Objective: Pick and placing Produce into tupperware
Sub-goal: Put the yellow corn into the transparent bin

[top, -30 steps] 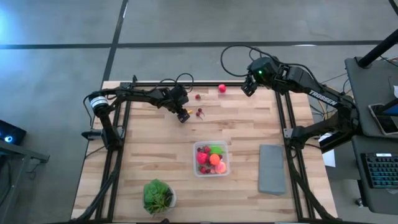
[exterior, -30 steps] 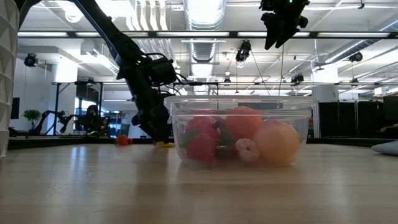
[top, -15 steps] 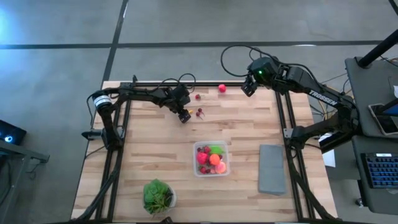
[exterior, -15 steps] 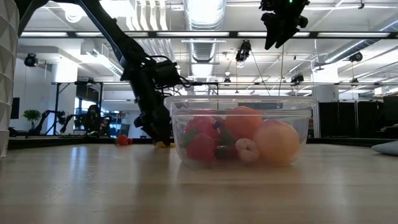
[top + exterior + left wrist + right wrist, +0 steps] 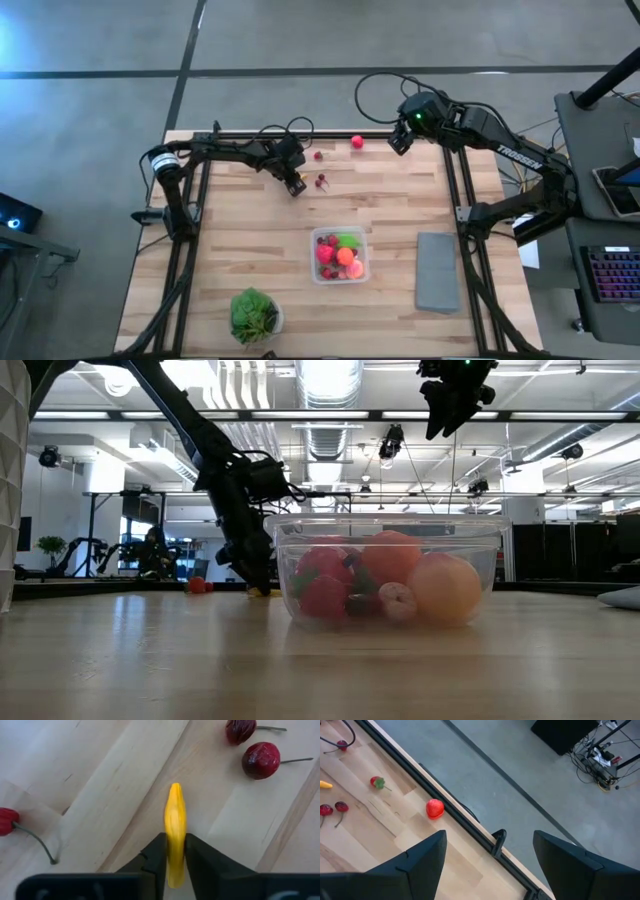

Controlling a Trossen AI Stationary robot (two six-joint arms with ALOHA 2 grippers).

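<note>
My left gripper is down at the far left of the table, shut on a slim yellow piece of produce. Two dark red cherries lie just beyond it, and a small red piece and a red strawberry lie near the far edge. The clear tupperware rests flat on the table's middle, holding several red, orange and green pieces. My right gripper hangs open, high over the far right corner, with nothing between its fingers. My left gripper pinches the yellow piece by its two long sides between the two fingers, toward one end. The fingers slant down from the table's left. The piece's other end sticks out past the fingertips, and it is down at the tabletop.
A flat grey slab lies at the right, and a leafy plant in a white bowl stands near the front edge. Dark frame rails run along both sides. Bare wood lies between my left gripper and the tupperware.
My left gripper has stayed in place over the yellow piece and has shut on it. The piece remains down at the tabletop.
</note>
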